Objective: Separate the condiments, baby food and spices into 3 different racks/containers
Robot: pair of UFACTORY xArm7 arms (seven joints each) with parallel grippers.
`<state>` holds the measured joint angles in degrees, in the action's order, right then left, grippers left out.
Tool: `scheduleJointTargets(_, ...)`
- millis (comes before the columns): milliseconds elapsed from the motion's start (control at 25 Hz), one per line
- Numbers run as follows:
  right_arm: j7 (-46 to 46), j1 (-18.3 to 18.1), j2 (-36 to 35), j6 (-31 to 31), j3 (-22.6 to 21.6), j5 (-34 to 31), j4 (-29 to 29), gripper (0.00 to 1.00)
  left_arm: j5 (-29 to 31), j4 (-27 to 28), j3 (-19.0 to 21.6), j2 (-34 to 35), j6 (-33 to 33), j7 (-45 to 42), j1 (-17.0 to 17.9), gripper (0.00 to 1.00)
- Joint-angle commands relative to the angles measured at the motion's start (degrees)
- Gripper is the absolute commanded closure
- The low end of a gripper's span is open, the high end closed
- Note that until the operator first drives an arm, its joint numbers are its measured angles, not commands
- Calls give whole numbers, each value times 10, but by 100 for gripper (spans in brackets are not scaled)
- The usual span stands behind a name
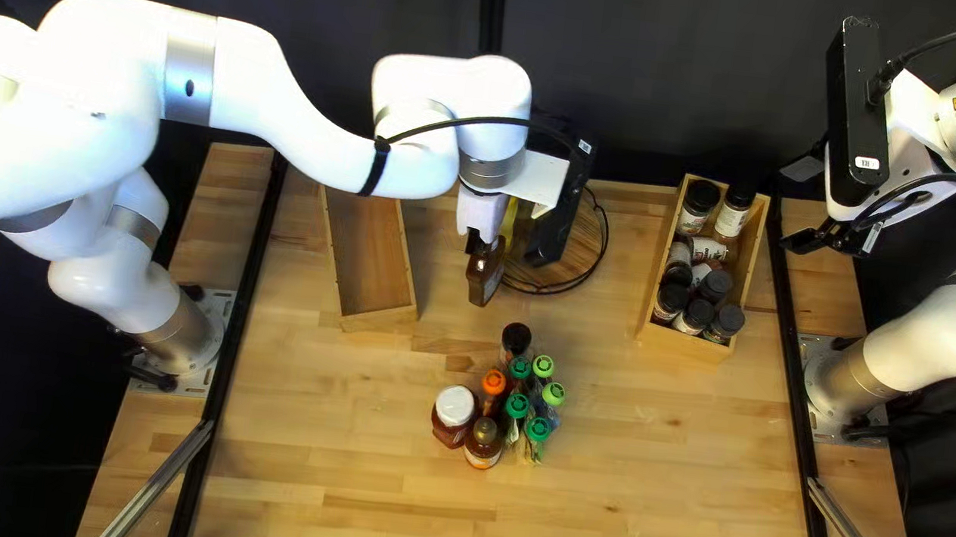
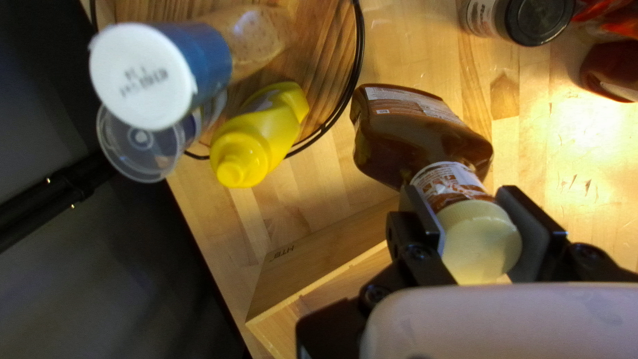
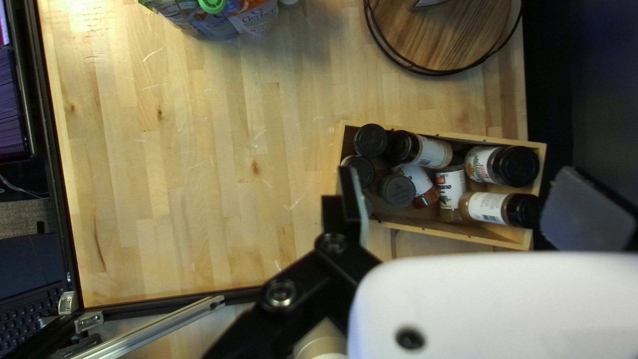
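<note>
Loose bottles (image 1: pixel 484 447): give them room as you swing.
Left pincer (image 2: pixel 464 199): closed on the brown bottle (image 2: pixel 412 136) at its neck.
Brown bottle: beside the round board (image 2: pixel 325 40), its likely home; seat it upright, clear of the yellow bottle (image 2: pixel 259 136), before you release.
Right pincer (image 3: pixel 460 189): wide, near the spice box (image 1: pixel 686 343).

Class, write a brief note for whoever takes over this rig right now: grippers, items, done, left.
Left gripper: shut on the brown bottle, near the round rack.
Right gripper: open, near the spice box.
Done: spice jars in the spice box; mustard on the round rack.
Left: place the brown bottle, probably on the round rack; sort the table cluster, including green-capped pouches, white-lidded jar and black-lidded jar. Pouches perhaps go in the other box.
</note>
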<state>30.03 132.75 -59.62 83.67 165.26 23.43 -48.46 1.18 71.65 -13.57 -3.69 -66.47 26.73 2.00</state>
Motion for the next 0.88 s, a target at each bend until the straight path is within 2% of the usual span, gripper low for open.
scheduleJointTargets(40,0,0,0,0,0,0,0,0,-8,19,-1,-14,-7,12,-3,100)
scheduleJointTargets(560,0,0,0,0,0,0,0,0,-33,96,0,-74,-31,40,-11,100)
scheduleJointTargets(880,0,0,0,0,0,0,0,0,-30,112,-8,-77,-41,51,-22,100)
